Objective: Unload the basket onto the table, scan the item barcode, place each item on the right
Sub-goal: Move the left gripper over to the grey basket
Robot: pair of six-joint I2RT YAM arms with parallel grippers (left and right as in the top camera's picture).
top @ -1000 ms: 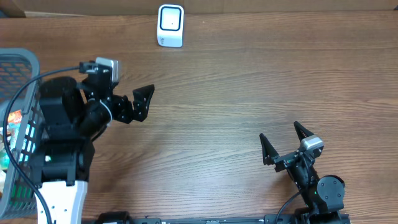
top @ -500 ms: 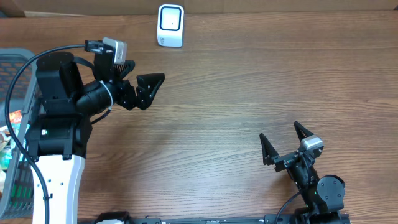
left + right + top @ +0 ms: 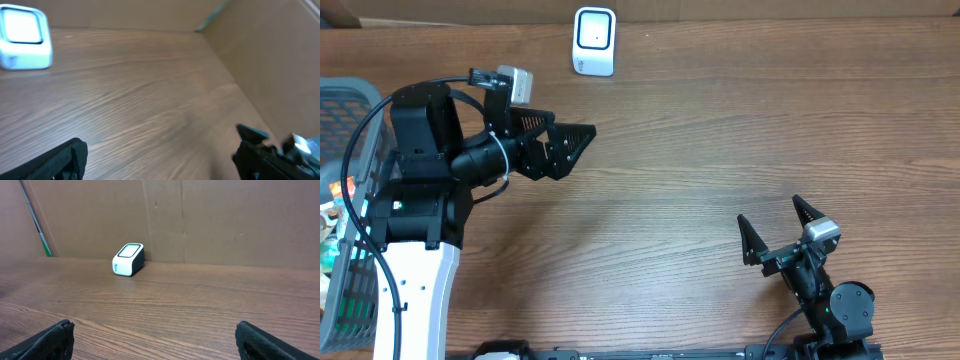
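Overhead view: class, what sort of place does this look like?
Probably a mock shop checkout on a test bench: a white barcode scanner stands on the wooden table, and a grey mesh basket sits at its edge.

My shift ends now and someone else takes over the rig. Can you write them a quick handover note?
Left gripper: open, empty, over the table between the basket and the scanner.
Right gripper: open, empty, low near its own base.
Things: scanner at the table's far edge; items in the basket at the left edge.
Done: nothing yet; no item is out.
Left: take an item from the basket and show its barcode to the scanner.
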